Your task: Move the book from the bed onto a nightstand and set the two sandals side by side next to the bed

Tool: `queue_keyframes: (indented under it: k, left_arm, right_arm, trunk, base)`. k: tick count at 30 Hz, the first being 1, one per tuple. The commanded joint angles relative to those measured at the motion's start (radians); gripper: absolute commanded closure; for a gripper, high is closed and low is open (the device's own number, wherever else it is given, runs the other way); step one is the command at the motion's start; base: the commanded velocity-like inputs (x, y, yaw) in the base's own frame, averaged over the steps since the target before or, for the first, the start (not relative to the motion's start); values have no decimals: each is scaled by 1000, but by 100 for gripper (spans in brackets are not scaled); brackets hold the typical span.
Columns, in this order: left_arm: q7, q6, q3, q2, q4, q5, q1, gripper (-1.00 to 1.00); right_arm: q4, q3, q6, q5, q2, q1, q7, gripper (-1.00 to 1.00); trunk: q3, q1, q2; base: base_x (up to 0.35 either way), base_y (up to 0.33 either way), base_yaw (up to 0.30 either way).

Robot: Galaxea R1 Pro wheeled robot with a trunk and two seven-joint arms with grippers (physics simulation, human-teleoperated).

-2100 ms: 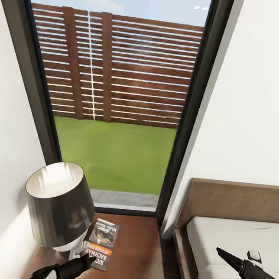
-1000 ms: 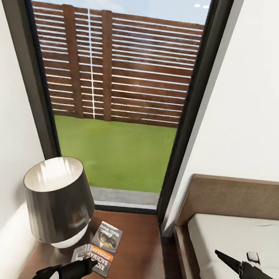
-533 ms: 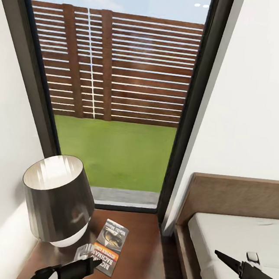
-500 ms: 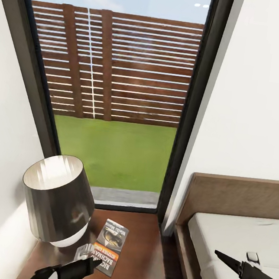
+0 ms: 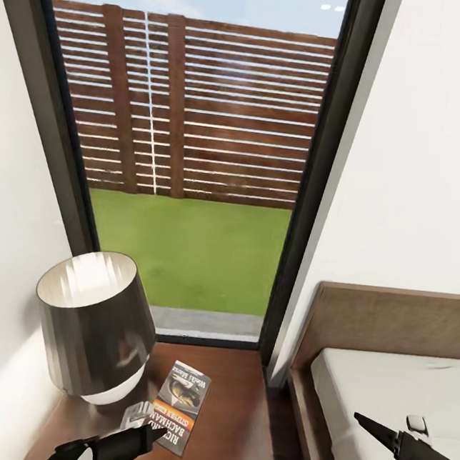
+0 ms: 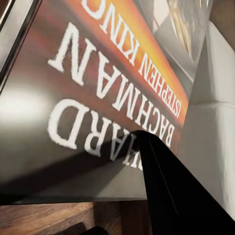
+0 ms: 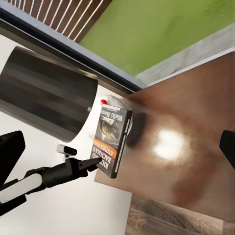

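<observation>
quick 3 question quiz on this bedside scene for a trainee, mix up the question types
1. True or false: the book lies on the bed's mattress.
2. Multiple choice: what stands on the nightstand beside the book? A) a lamp with a dark shade B) a blue sandal C) a drinking glass
3. Fill in: the left end effector is at the edge of the book nearest the ____ lettering.

Key
1. False: the book is held by the left gripper above the nightstand, by the window.
2. A: the lamp stands to the left of the book in the head view.
3. RICHARD BACHMAN, read on the cover in the left wrist view.
</observation>
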Motion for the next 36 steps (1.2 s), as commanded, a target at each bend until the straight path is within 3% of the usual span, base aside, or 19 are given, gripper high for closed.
queue_keyframes:
  k: [1,29,36]
  left_arm:
    - [-2,9,2,0,0,7,0,100]
    - [-2,9,1,0,0,7,0,100]
    - [-3,9,3,0,0,7,0,100]
  right_arm:
    - [0,0,6,-4,0,0,0,-100]
    - [-27,-3,-4,-5,-1,0,6,-100]
    - [-29,-4,-3,-6,-3,-1,8,-100]
  trunk:
    - [-4,4,-8]
    - [-92,111,-204]
    - [-92,111,-204]
  base:
    - [0,0,0]
    - [0,0,0]
    - [0,0,0]
